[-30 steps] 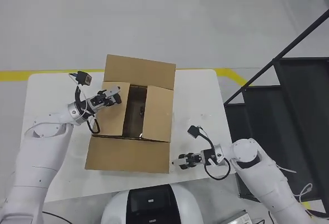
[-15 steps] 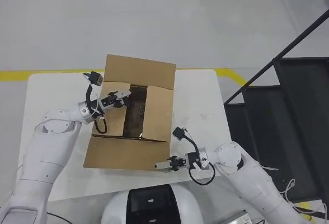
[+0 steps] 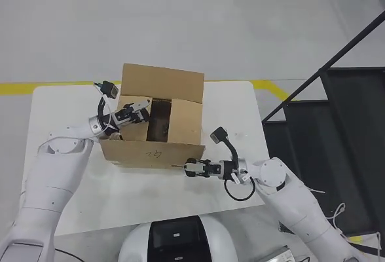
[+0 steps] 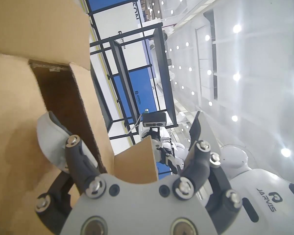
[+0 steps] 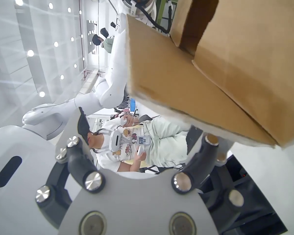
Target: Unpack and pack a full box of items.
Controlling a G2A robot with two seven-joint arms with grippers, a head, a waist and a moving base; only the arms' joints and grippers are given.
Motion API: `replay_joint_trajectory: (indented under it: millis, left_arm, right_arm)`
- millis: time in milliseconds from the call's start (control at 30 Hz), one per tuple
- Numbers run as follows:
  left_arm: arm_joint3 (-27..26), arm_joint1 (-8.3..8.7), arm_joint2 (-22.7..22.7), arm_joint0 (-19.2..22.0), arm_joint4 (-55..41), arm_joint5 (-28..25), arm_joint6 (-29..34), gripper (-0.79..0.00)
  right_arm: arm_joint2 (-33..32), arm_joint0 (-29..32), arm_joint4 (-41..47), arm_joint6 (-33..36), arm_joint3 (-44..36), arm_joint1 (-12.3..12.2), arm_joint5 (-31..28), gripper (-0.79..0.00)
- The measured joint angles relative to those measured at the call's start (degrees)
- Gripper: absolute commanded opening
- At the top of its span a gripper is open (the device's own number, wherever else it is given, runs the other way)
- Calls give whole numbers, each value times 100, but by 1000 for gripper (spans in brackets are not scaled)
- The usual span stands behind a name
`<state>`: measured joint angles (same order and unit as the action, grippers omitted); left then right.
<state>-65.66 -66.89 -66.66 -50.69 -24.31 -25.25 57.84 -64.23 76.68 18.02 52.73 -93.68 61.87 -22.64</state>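
Observation:
The cardboard box (image 3: pixel 160 156) stands in the middle of the white table, its near flap raised upright and its far flap (image 3: pixel 163 82) up too. At the near flap's right corner is my right gripper (image 3: pixel 188 167), open; in the right wrist view that flap's edge (image 5: pixel 186 118) lies just past one of the fingers (image 5: pixel 198 145) of my right gripper (image 5: pixel 137 123). My left gripper (image 3: pixel 140 109) is open at the box's left side flap (image 3: pixel 130 124). In the left wrist view one pad (image 4: pixel 49 135) of my left gripper (image 4: pixel 123 128) presses that flap (image 4: pixel 14 99), and a cardboard corner (image 4: pixel 137 162) sits between the fingers. The box's inside (image 3: pixel 158 124) is dark.
The white table (image 3: pixel 232 111) has bare room to the left and right of the box. A black metal rack (image 3: pixel 349 118) stands close by the table's right edge. A yellow floor line (image 3: pixel 22 87) runs behind the table.
The right gripper swung in under the near flap and lifted it from lying flat to standing upright. The left gripper stayed at the left side flap, shifting only slightly.

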Motion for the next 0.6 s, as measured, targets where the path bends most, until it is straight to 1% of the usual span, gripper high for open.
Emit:
replay_joint_trajectory:
  millis: [133, 300, 400, 500, 567, 600]
  left_arm:
    - [-314, 89, -365, -138, -136, -43, 41, 0]
    - [-703, 196, -807, -374, -138, -44, -34, 0]
    - [-874, 240, -978, -493, -107, -10, -80, 0]
    - [-1049, 271, -1090, -592, -126, 25, -56, 0]
    - [-1183, 287, -1125, -653, -213, 51, 76, 0]
    - [-1280, 299, -1134, -696, -316, 88, 241, 0]
  right_arm:
    - [6, -147, -136, -150, -28, 19, -183, 0]
    - [19, -410, -523, -438, 7, 50, -365, 0]
    - [32, -598, -934, -661, 67, 68, -436, 0]
    - [136, -806, -1494, -852, 220, 97, -334, 0]
    - [235, -924, -1685, -951, 353, 125, -284, 0]
    - [298, -995, -1762, -1003, 435, 144, -269, 0]
